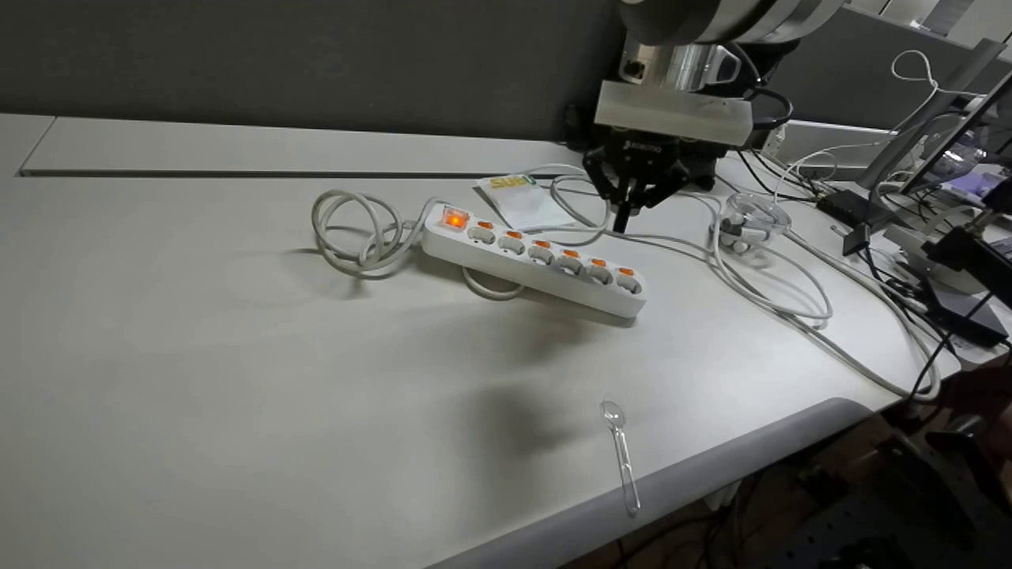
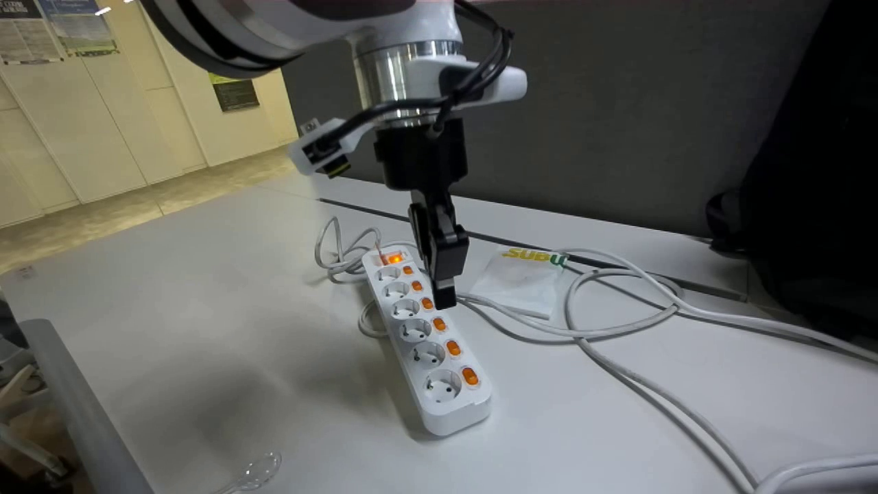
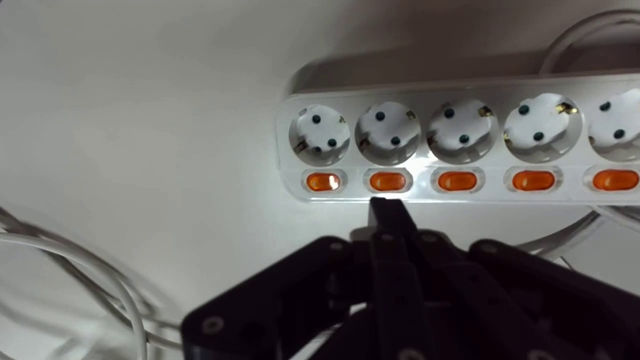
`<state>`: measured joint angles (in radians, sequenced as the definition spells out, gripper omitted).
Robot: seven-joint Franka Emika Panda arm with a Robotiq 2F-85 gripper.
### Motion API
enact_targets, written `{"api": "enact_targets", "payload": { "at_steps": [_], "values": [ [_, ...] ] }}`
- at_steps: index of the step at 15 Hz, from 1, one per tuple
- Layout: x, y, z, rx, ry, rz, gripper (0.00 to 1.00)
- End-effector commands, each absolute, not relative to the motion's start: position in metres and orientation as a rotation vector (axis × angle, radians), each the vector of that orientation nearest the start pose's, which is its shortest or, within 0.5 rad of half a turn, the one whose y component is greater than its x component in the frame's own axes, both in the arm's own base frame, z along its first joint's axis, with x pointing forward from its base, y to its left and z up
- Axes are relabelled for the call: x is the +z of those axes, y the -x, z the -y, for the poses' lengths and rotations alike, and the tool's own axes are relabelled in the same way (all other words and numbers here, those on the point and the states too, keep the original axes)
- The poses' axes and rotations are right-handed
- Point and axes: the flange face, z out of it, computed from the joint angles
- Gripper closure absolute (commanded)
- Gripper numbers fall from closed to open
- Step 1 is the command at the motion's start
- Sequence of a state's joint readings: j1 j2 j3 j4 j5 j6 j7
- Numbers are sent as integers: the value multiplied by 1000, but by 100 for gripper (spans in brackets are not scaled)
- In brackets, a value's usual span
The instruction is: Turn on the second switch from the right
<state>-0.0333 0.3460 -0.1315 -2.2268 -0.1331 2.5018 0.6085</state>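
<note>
A white power strip [image 1: 526,273] lies on the table, and it also shows in the wrist view [image 3: 300,197]. Its main switch [image 1: 455,219] glows orange at the cable end. A row of small orange switches runs beside the sockets. The second switch from the end away from the cable [image 1: 598,261] shows in both exterior views [image 2: 453,348] and in the wrist view [image 3: 388,181]. My gripper [image 1: 623,220] is shut and empty, pointing down above the table beside the strip. In the wrist view its fingertips [image 3: 389,202] appear just below that second switch, apart from it.
A white paper packet [image 1: 528,207] lies behind the strip. Loose cables [image 2: 621,376] curl over the table near the gripper. A clear plastic spoon [image 1: 612,414] lies near the front edge. A clear container [image 1: 755,220] stands among cables, and a grey partition [image 1: 316,63] rises behind.
</note>
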Motion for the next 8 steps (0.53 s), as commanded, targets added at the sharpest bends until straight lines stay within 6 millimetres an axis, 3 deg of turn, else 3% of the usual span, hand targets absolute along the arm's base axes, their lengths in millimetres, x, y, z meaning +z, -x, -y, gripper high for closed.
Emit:
{"api": "enact_targets", "payload": {
  "at_steps": [1,8],
  "values": [
    [201,-542,86,70,3076,-1136,100],
    [183,-540,97,-50,3075,-1257,100]
  ]
}}
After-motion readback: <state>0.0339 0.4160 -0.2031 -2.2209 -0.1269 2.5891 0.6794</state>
